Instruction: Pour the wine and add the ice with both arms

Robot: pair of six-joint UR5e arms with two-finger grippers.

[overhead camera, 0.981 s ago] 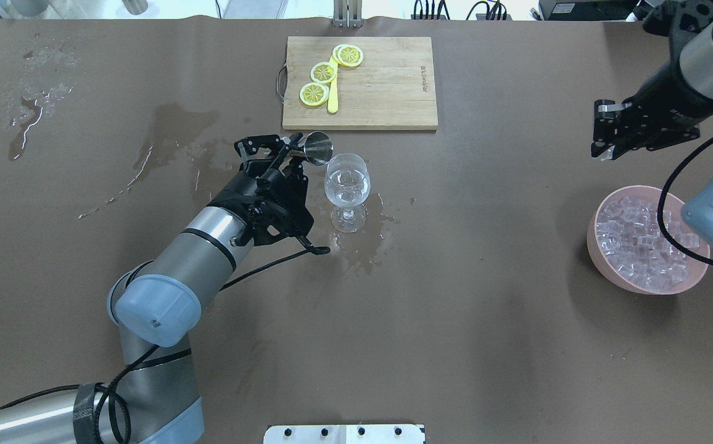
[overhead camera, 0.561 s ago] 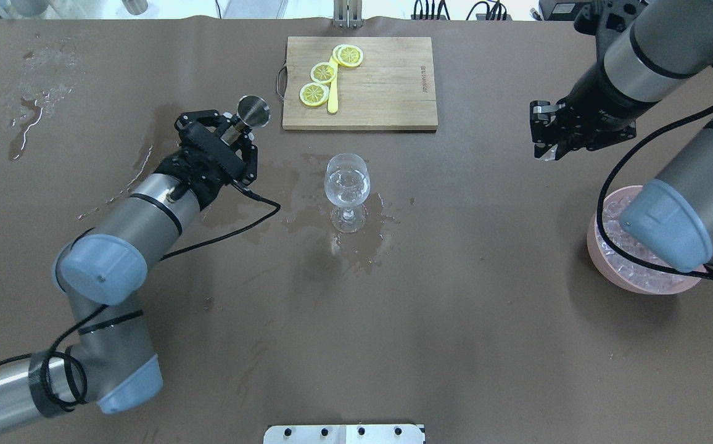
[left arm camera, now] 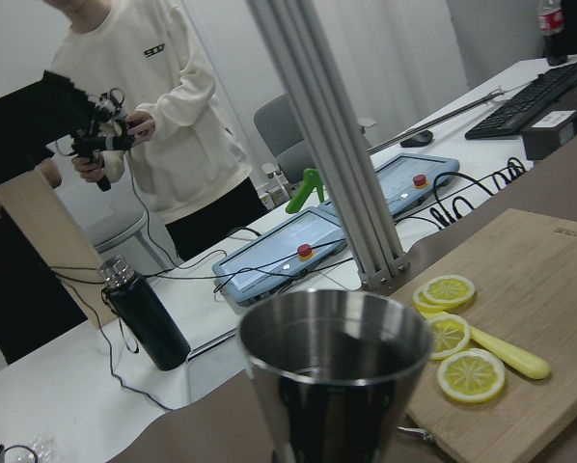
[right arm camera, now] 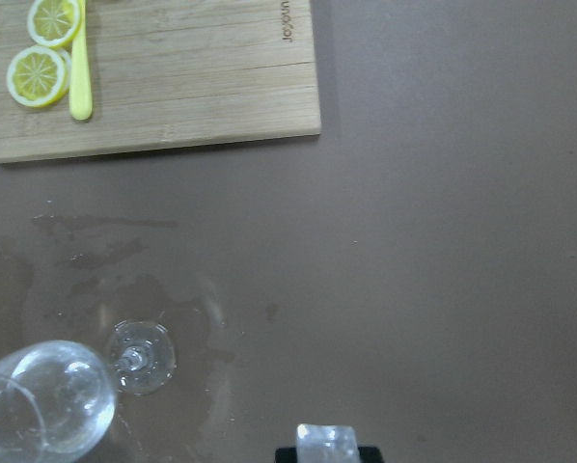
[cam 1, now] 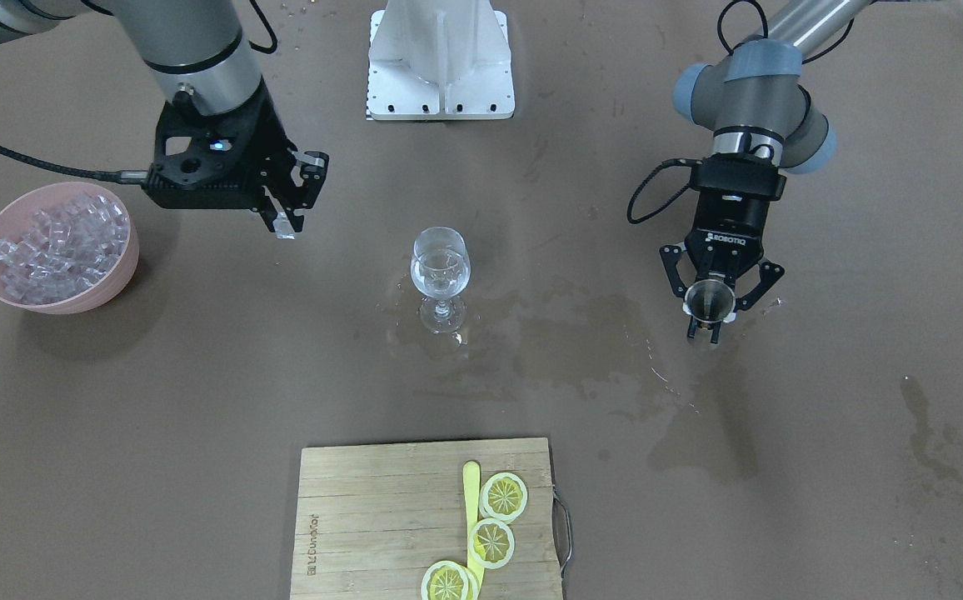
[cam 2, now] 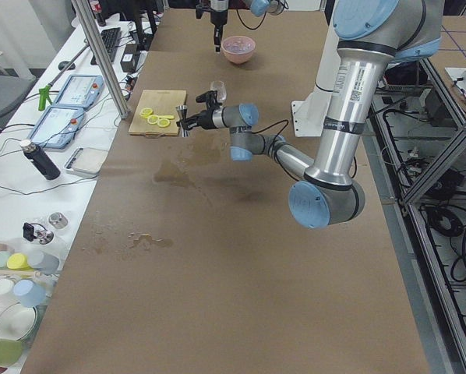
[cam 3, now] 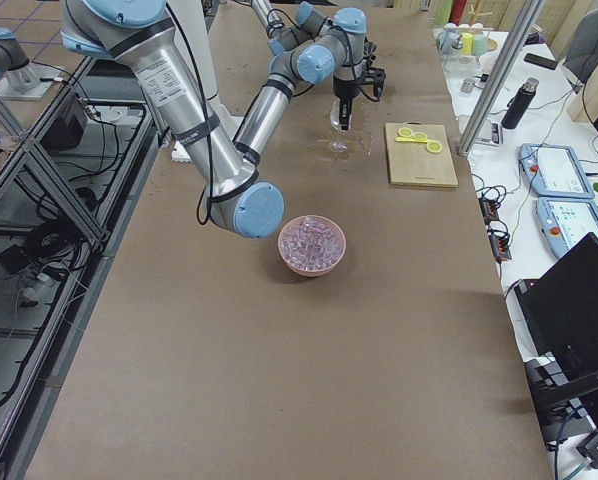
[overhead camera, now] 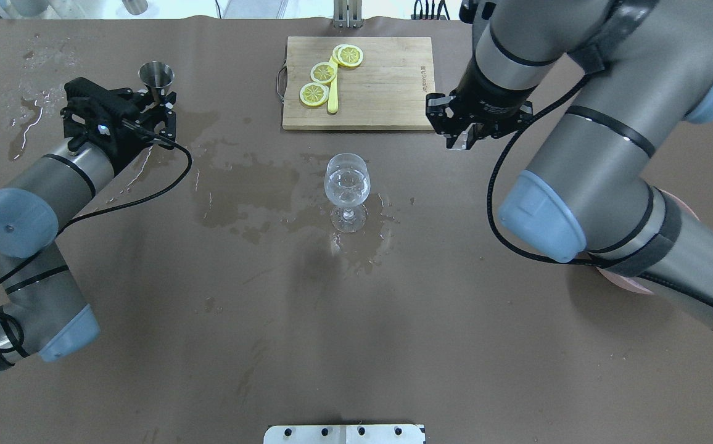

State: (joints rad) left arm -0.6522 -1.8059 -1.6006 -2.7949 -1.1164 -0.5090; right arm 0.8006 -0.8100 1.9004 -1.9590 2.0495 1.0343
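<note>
A stemmed glass [overhead camera: 347,182] stands mid-table, upright, with a little clear wine in its bowl [cam 1: 440,279]. My left gripper [overhead camera: 156,102] is far off to the glass's left, shut on the stem of a steel jigger [overhead camera: 156,74] that stands upright, mouth up [left arm camera: 332,357]. My right gripper [overhead camera: 465,138] hangs right of the glass, near the board's corner, shut on one clear ice cube [right arm camera: 325,440]. Several more ice cubes fill the pink bowl [cam 1: 65,302] on the right arm's side. In the overhead view the right arm hides most of that bowl.
A wooden cutting board [overhead camera: 387,92] with lemon slices [overhead camera: 323,72] and a yellow knife [overhead camera: 332,98] lies beyond the glass. Wet spill patches [overhead camera: 251,185] spread around the glass and leftwards. The white base plate [cam 1: 440,75] sits at the robot's edge. A person [left arm camera: 173,125] stands beyond the table.
The left arm swung the jigger away from the glass's rim, up-left across the table, and turned it upright. The right arm came from beside the bowl leftwards towards the glass.
</note>
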